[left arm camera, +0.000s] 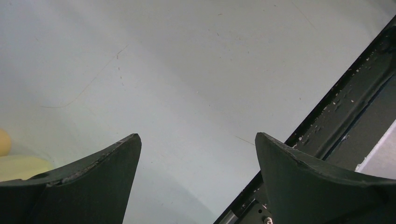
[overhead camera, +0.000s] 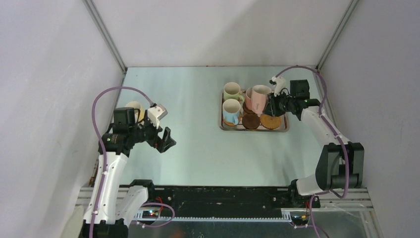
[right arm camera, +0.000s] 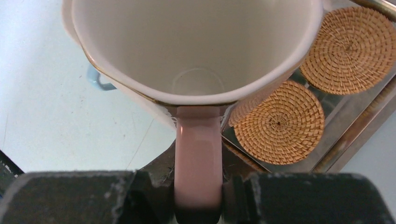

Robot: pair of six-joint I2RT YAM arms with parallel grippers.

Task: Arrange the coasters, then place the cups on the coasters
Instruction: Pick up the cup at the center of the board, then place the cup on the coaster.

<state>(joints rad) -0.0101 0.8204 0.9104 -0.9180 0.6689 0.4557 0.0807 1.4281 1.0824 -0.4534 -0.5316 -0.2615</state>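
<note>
Handle of pink cup point(right arm camera: 196, 46) pinched in right tool point(right arm camera: 198, 200), base hidden, left tool point(left arm camera: 198, 149) spread empty

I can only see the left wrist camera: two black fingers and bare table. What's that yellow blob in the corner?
Observer: Most likely a pastel yellow mug. It stands close to the open left gripper.
Operator: Where are the other cups?
Observer: A light green mug and a light blue mug stand in the rectangular steel tray, far right.
Operator: Is the other arm doing anything?
Observer: The right gripper is shut on the handle of a pink mug, next to the round woven coasters in the tray.
</note>
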